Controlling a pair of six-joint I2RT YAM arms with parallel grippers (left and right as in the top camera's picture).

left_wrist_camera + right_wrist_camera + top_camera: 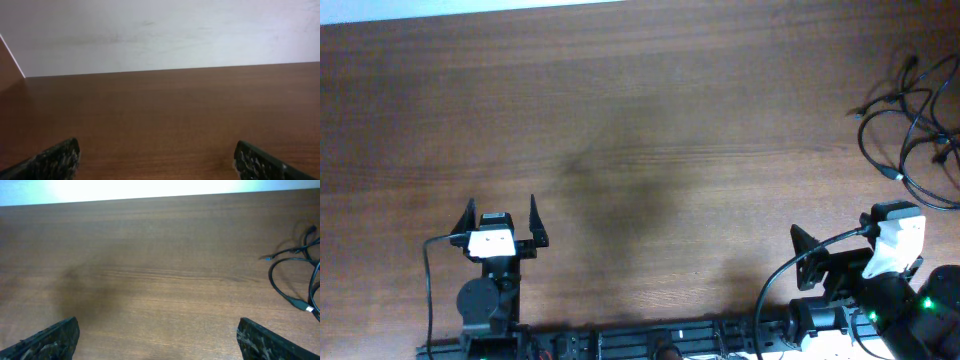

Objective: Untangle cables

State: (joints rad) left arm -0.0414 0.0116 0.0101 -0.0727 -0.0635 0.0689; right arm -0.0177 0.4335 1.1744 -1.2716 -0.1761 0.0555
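The cables (910, 125) are a tangle of thin black cords with small plugs, lying at the far right edge of the wooden table (650, 130). Part of the tangle shows at the right edge of the right wrist view (289, 298). My right gripper (835, 232) is open and empty near the front right, short of the cables and left of them; its fingers frame bare wood in its wrist view (157, 340). My left gripper (502, 220) is open and empty at the front left, far from the cables, over bare wood (157, 157).
A white wall runs behind the table's far edge (165, 69). Thicker black arm cables hang by each arm base, one at the left (428, 290) and one at the right (765, 300).
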